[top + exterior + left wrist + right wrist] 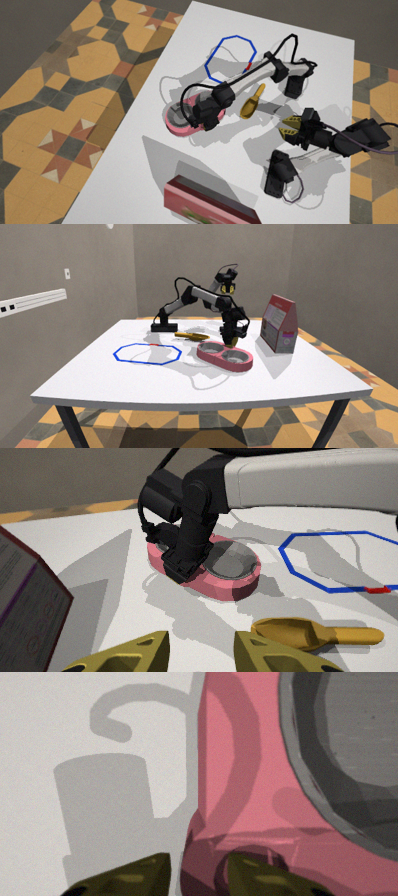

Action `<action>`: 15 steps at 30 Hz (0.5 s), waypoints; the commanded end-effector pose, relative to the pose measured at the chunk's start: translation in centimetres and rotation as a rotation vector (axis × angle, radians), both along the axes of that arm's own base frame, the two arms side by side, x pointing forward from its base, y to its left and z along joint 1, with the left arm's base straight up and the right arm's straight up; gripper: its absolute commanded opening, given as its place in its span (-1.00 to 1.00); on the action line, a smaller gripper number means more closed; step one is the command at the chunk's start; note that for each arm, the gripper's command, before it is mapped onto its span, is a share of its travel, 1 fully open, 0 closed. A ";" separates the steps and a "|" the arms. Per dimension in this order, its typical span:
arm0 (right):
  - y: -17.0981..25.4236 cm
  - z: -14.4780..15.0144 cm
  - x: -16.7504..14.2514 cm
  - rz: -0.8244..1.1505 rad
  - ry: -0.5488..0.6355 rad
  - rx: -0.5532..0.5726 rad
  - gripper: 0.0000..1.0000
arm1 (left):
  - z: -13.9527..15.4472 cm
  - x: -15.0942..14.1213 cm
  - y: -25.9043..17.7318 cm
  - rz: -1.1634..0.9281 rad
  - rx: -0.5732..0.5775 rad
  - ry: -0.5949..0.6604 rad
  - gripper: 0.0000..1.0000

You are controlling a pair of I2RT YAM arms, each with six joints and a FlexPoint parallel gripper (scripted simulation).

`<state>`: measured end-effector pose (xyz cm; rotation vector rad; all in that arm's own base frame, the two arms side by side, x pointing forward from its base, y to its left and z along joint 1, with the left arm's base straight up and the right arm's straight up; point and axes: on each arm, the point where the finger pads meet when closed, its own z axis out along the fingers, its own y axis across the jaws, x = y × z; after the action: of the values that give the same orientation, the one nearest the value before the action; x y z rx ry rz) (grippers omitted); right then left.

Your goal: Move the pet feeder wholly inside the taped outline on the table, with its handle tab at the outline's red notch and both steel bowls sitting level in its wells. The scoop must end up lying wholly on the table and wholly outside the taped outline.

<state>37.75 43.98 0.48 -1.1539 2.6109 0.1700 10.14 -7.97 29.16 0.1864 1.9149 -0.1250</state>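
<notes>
On the table (122, 182) (122, 388) (50, 538) (30, 797), the feeder (182, 132) (213, 359) (225, 590) (240, 772) sits outside the blue outline (206, 65) (146, 363) (305, 579). The exterior view shows both bowls (179, 115) (235, 358) (230, 560) (365, 732); overhead, the right arm covers one. Both the left end effector (281, 125) (227, 289) (201, 639) and right end effector (205, 128) (231, 343) (181, 574) (199, 862) are partly open.

bag (210, 202) cut off by the top view's lower edge, scoop's (300, 635) contents indistinct
</notes>
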 end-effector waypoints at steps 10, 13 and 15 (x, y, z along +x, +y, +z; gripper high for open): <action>0.2 0.7 0.3 -0.012 -0.005 0.013 -1.00 | 0.4 0.0 0.0 -0.002 -0.002 0.003 -0.32; 0.3 -0.9 -0.3 0.011 0.019 -0.012 -0.90 | 0.4 0.0 0.0 -0.002 -0.002 0.003 -0.32; 0.4 -0.9 -0.3 0.019 0.014 -0.014 -0.90 | 0.4 0.0 0.0 -0.002 -0.002 0.003 -0.32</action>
<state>37.88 43.84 0.45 -1.1531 2.6165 0.1728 10.12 -7.98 29.14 0.1869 1.9157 -0.1252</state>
